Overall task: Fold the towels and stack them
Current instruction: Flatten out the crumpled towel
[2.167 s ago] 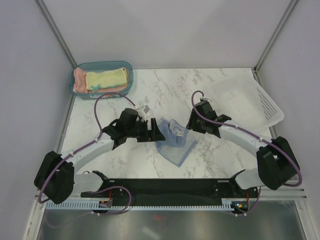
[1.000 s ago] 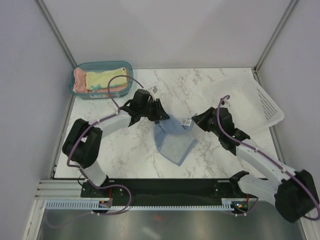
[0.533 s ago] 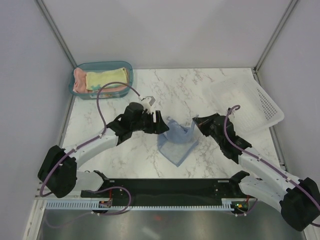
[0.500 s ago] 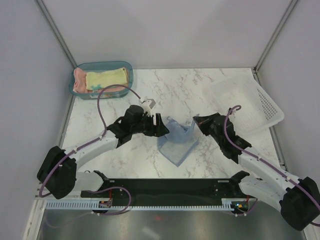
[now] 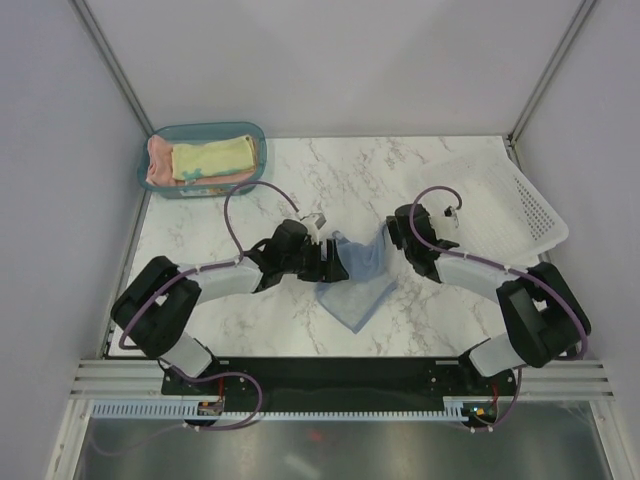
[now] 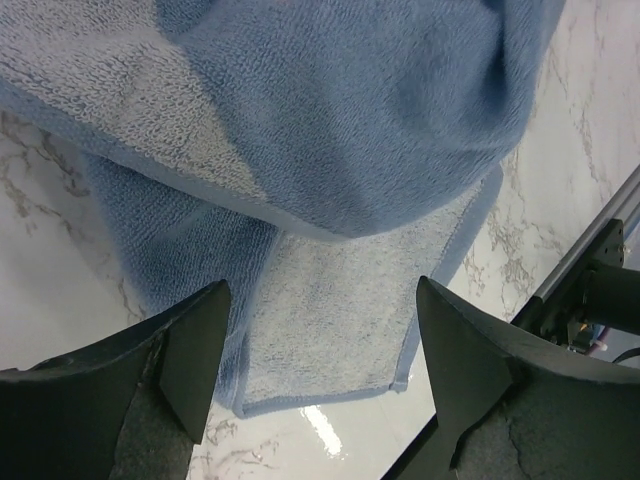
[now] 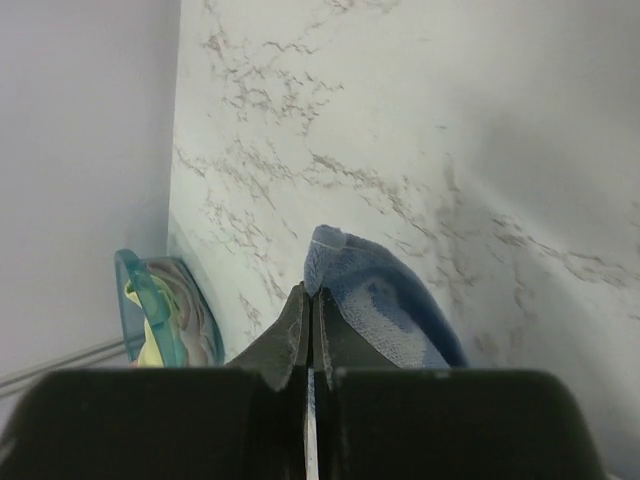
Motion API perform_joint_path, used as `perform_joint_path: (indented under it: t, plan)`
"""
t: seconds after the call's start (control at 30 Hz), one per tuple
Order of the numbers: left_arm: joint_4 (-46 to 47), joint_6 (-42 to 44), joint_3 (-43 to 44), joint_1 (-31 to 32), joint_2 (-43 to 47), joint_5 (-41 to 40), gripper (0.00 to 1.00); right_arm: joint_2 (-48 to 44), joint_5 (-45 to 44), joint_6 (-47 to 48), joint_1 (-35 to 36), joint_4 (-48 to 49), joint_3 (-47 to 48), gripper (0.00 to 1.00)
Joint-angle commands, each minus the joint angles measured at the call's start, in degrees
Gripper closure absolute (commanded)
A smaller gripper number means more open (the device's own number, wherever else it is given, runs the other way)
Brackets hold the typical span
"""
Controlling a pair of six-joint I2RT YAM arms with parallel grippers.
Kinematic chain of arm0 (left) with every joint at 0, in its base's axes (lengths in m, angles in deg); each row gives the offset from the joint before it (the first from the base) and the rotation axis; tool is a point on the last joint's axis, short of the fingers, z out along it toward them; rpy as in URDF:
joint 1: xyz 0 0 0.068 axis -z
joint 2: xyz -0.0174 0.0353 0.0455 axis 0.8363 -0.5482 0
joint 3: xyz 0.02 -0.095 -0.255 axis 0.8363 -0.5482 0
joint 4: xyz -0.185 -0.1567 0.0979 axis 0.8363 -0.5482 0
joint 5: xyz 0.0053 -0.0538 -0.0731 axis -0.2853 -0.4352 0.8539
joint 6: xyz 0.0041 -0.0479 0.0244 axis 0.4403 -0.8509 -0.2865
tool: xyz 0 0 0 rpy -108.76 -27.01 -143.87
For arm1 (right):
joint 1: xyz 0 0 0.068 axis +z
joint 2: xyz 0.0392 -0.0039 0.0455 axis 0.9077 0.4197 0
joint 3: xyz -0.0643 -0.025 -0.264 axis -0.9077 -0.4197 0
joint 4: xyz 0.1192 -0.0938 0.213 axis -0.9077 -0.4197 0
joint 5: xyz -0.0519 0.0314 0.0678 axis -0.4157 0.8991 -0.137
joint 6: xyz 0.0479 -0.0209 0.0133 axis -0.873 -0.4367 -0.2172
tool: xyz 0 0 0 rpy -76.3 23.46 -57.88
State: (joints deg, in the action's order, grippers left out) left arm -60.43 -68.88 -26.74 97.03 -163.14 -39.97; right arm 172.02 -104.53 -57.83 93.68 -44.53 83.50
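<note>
A light blue towel (image 5: 356, 280) lies partly folded on the marble table between both arms, its right corner lifted. My right gripper (image 5: 389, 241) is shut on that corner; the right wrist view shows the towel (image 7: 385, 305) bunched at the closed right gripper (image 7: 310, 300). My left gripper (image 5: 338, 266) is at the towel's left edge. In the left wrist view the left gripper (image 6: 320, 360) stands open above the blue towel (image 6: 330, 150), holding nothing. A salmon-pink towel (image 5: 156, 160) and a pale yellow towel (image 5: 213, 157) lie in the teal bin.
The teal bin (image 5: 200, 127) sits at the table's back left corner, also seen as the bin (image 7: 135, 300) in the right wrist view. A white perforated basket (image 5: 500, 205) stands at the back right. Grey walls enclose the table.
My left gripper has stayed open and come down over the blue towel. The right gripper has shut on its corner and has drawn it left.
</note>
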Motion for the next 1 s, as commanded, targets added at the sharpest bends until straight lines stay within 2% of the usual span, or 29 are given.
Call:
perform_joint_path:
  t: [0.0, 0.13, 0.23, 0.33, 0.53, 0.63, 0.73, 0.77, 0.87, 0.97]
  plan:
    - [7.8, -3.7, 1.8, 0.3, -3.3, 0.3, 0.18, 4.4, 0.0, 4.3, -1.6, -1.3, 8.8, 1.0]
    - [11.8, -6.5, 3.8, 0.6, -6.7, 2.0, 0.16, 6.8, 3.7, 6.1, -3.1, 0.4, 8.4, 1.0]
    - [9.4, -9.4, 7.2, 0.8, -10.3, -0.3, 0.16, 6.3, 5.2, 9.8, -3.4, 3.0, 7.3, 1.0]
    - [11.5, -10.6, 7.9, 2.3, -12.5, -2.4, 0.15, 5.3, 6.3, 13.9, -3.4, 2.5, 7.2, 1.0]
    - [12.9, -12.4, 10.2, 4.3, -13.4, -2.8, 0.15, -1.4, 6.9, 14.8, -3.4, 2.0, 2.2, 1.0]
    - [12.4, -12.7, 9.6, 4.4, -11.5, -3.9, 0.24, -4.9, 7.2, 17.6, -3.4, 0.0, 0.7, 1.0]
    - [9.2, -10.4, 9.9, 4.3, -7.4, -5.5, 0.41, -9.9, 8.0, 21.2, -3.4, -2.5, -0.5, 1.0]
    - [6.0, -9.7, 10.2, 4.3, -6.3, -6.0, 0.57, -12.4, 8.4, 24.3, -3.4, -3.4, -0.8, 1.0]
    - [-1.4, -7.9, 11.3, 4.0, -2.7, -7.6, 0.78, -16.5, 10.9, 29.2, -3.4, -5.4, -2.9, 1.0]
    - [-7.2, -7.8, 10.4, 3.6, 1.2, -8.3, 0.9, -21.5, 15.8, 30.7, -3.4, -9.4, -5.0, 1.0]
